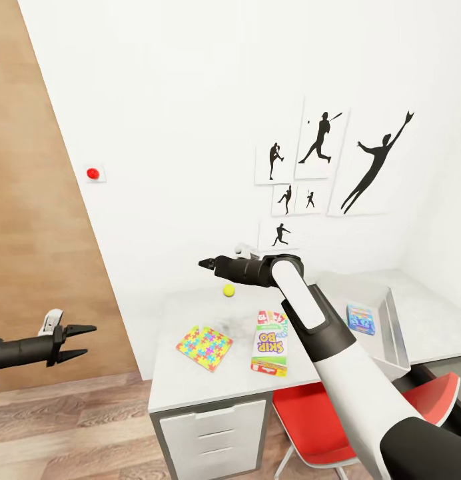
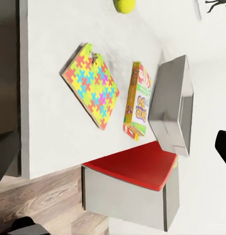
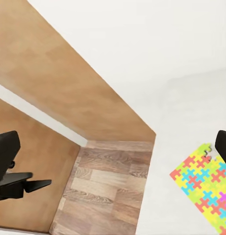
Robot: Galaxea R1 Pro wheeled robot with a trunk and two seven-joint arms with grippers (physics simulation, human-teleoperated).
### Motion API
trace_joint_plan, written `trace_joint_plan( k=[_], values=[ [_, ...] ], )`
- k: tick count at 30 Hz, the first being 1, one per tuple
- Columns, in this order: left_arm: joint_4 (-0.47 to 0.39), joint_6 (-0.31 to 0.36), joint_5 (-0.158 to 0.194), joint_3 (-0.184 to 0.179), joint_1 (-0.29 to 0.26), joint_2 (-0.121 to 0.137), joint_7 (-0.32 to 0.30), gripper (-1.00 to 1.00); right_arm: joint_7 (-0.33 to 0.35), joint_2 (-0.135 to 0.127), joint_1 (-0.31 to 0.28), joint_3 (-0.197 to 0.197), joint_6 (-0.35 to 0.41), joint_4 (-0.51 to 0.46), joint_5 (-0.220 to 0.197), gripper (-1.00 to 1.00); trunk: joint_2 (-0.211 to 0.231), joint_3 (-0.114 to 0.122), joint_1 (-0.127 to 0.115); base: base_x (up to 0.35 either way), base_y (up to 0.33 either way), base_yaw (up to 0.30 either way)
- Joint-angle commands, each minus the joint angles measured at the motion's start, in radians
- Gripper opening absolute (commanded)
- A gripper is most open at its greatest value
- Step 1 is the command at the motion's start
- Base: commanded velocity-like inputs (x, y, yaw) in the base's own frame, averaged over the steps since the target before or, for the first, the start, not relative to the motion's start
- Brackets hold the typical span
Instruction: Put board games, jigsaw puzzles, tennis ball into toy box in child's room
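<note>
Overhead, my right hand [image 1: 205, 265] hangs empty above the desk [image 1: 190, 383], fingers spread wide; my left hand [image 1: 80, 340] is spread, off the desk's end. Just below the right hand lies the ball [image 1: 228, 291]: light, round, prone to roll, best pinched across its middle. Nearer me lie the puzzle [image 1: 204, 347] and Skip-Bo box [image 1: 270, 343]: thin, stiff, flat, best taken by an edge. The bin [image 1: 397, 333] stands far right.

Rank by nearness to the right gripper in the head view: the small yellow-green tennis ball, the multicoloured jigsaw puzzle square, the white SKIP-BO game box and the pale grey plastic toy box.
1. Small yellow-green tennis ball, just below the right gripper.
2. Multicoloured jigsaw puzzle square and white SKIP-BO game box, both toward the table's front edge: too close to call.
3. Pale grey plastic toy box, at the table's right end.
</note>
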Motion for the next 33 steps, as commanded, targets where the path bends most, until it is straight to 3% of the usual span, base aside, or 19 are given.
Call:
trace_joint_plan(
  k=[1, 12, 16, 22, 26, 29, 33],
  values=[
    [0.0, 0.003, 0.001, 0.001, -0.001, 0.005, -0.001, 1.0, -0.014, 0.0, -0.001, 0.0, 0.0, 0.0, -0.01, 1.0, -0.002, -0.002, 0.001, 0.0, 0.063, 0.0],
    [0.002, -0.05, 0.0, -0.001, 0.003, 0.032, 0.026, 1.0, -0.052, 0.004, -0.001, 0.002, -0.001, 0.01, -0.014, 1.0, -0.002, -0.014, 0.001, 0.0, 0.076, 0.0],
    [0.002, -0.064, -0.001, -0.003, 0.004, 0.028, 0.092, 1.0, -0.093, 0.015, -0.001, 0.002, 0.001, 0.026, -0.015, 1.0, -0.002, -0.021, 0.001, 0.0, 0.006, 0.0],
    [0.002, -0.097, -0.001, -0.003, 0.004, 0.014, 0.328, 1.0, -0.141, 0.032, -0.002, 0.002, 0.009, 0.061, -0.015, 1.0, -0.002, -0.031, 0.001, 0.0, 0.001, 0.0],
    [0.002, -0.134, 0.0, -0.001, 0.004, -0.018, 0.503, 1.0, -0.16, 0.034, -0.002, 0.001, 0.022, 0.073, -0.015, 1.0, -0.002, -0.037, 0.001, 0.0, 0.0, 0.0],
    [0.002, -0.166, 0.0, -0.001, 0.004, -0.036, 0.596, 1.0, -0.17, 0.035, -0.003, 0.001, 0.044, 0.079, -0.014, 1.0, -0.002, -0.042, 0.001, 0.0, 0.0, 0.0],
    [0.002, -0.183, 0.0, 0.002, 0.004, -0.047, 0.671, 1.0, -0.201, 0.044, -0.004, 0.001, 0.065, 0.097, -0.014, 1.0, -0.002, -0.048, 0.001, 0.0, 0.0, 0.0]
  ],
)
